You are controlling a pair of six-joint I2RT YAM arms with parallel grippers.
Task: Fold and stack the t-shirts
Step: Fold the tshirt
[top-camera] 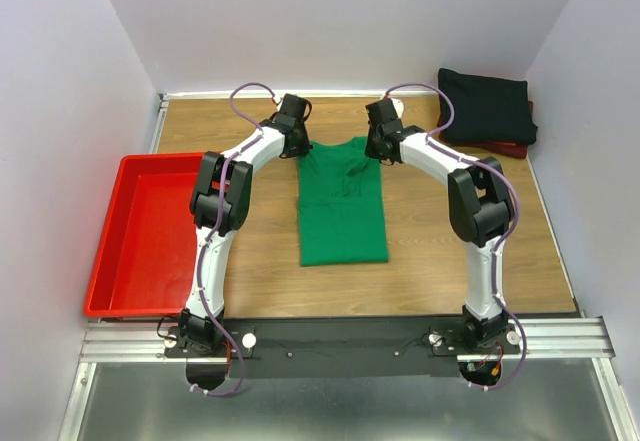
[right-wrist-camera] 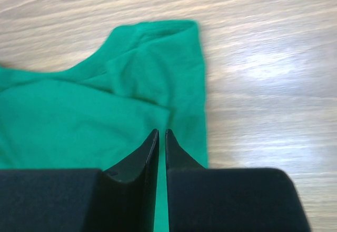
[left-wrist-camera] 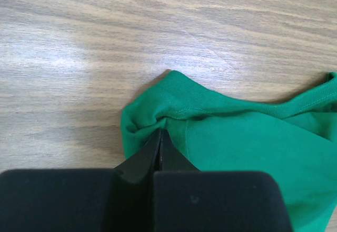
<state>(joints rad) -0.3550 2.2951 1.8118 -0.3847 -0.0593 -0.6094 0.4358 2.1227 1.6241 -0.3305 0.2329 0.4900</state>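
A bright green t-shirt (top-camera: 342, 211) lies folded into a long strip in the middle of the table, collar end far. My left gripper (top-camera: 297, 149) is at its far left corner, and in the left wrist view (left-wrist-camera: 160, 132) it is shut on a bunched bit of the green cloth (left-wrist-camera: 237, 137). My right gripper (top-camera: 376, 151) is at the far right corner. Its jaws (right-wrist-camera: 161, 132) stand nearly together with a thin slit of green cloth (right-wrist-camera: 79, 116) between them. A folded black t-shirt (top-camera: 487, 106) lies on a dark red one (top-camera: 515, 148) at the far right.
A red plastic tray (top-camera: 105, 261) stands at the left edge of the table. White walls close the table on the left, far and right sides. The metal rail (top-camera: 340, 341) with the arm bases runs along the near edge.
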